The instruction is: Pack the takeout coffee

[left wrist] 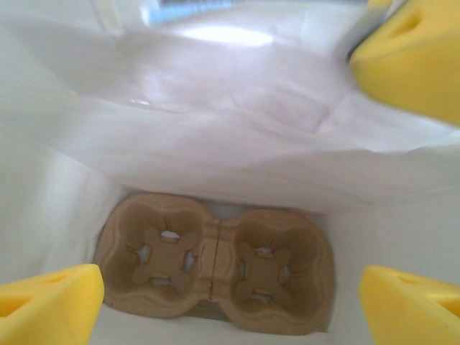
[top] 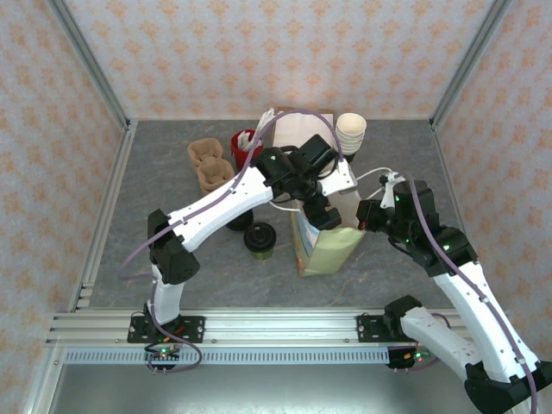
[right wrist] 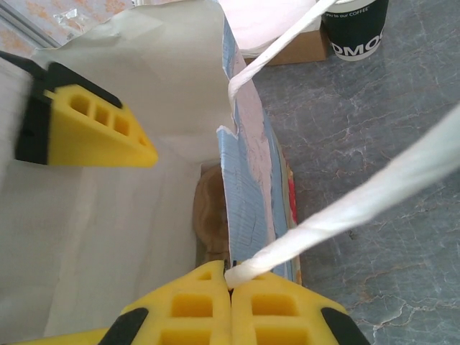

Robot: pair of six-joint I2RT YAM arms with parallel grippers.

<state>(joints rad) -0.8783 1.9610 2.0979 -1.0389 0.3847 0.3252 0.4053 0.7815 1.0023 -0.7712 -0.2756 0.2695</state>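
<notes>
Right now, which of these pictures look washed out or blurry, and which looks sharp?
Left wrist view: glare whitens the white paper bag near its top, the yellow fingers are blurred, the cup carrier soft. Right wrist view: the white handle is nearly blown out, the grey tabletop crisp. Top external view: even light, sharp, faint shadows.

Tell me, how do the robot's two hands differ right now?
The left hand is open; the right hand is shut on the bag's handle. The left hand reaches inside the white bag above the cardboard cup carrier; the right hand is by its rim. Both have yellow fingers.
</notes>
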